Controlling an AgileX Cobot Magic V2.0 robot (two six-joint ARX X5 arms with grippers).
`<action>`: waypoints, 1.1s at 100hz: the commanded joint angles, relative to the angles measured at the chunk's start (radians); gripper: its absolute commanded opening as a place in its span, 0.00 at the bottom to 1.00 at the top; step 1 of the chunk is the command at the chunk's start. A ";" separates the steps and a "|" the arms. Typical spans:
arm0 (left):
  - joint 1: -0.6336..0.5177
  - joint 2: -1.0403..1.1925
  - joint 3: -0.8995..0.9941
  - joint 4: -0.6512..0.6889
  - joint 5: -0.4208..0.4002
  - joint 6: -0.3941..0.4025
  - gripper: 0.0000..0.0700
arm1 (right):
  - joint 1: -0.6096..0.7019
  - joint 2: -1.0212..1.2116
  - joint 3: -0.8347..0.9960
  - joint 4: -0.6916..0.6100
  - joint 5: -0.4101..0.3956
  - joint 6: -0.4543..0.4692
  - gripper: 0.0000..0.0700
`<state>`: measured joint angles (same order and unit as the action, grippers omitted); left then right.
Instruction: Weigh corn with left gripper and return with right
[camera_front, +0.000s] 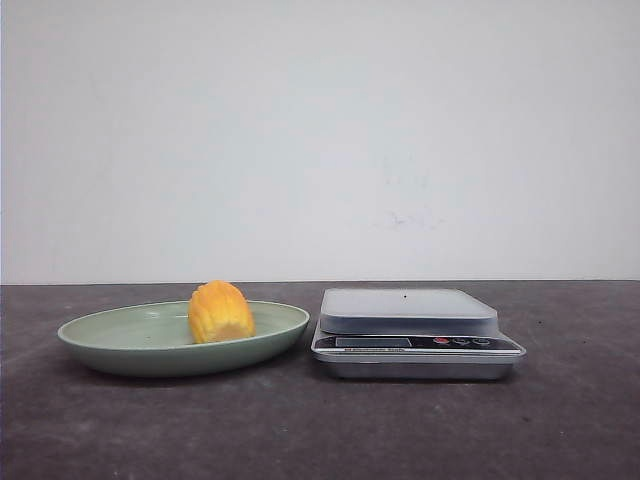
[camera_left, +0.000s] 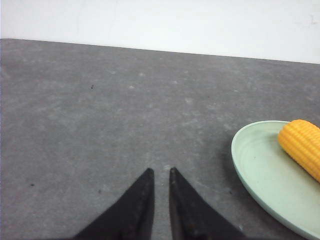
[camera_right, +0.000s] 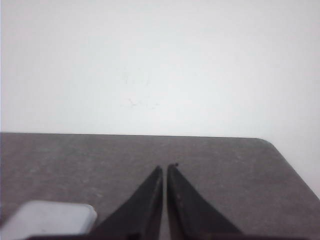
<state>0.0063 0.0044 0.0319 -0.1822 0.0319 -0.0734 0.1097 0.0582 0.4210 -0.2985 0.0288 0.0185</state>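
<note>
The corn (camera_front: 221, 312), a stubby yellow-orange cob chunk, lies in the pale green plate (camera_front: 100, 345) on the left of the table. In the left wrist view the corn (camera_left: 302, 145) and plate (camera_left: 255, 170) sit off to one side of my left gripper (camera_left: 161, 171). Its black fingers are nearly together over bare table and hold nothing. My right gripper (camera_right: 166, 166) is shut and empty above the table, beside a corner of the scale (camera_right: 47, 217). Neither gripper shows in the front view.
A silver kitchen scale (camera_front: 410, 330) with a flat grey platform stands just right of the plate. The table is dark grey with a white wall behind it. The table's far right corner (camera_right: 265, 141) shows in the right wrist view.
</note>
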 joint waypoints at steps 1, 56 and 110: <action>0.002 -0.001 -0.018 -0.005 0.003 -0.006 0.02 | -0.041 -0.027 -0.089 0.071 -0.046 -0.031 0.01; 0.002 -0.001 -0.018 -0.005 0.003 -0.006 0.02 | -0.105 -0.054 -0.408 0.181 -0.057 -0.015 0.01; 0.002 -0.001 -0.018 -0.005 0.003 -0.006 0.02 | -0.105 -0.054 -0.408 0.142 -0.055 -0.019 0.01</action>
<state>0.0063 0.0044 0.0319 -0.1822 0.0319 -0.0734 0.0048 0.0063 0.0154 -0.1688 -0.0261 -0.0025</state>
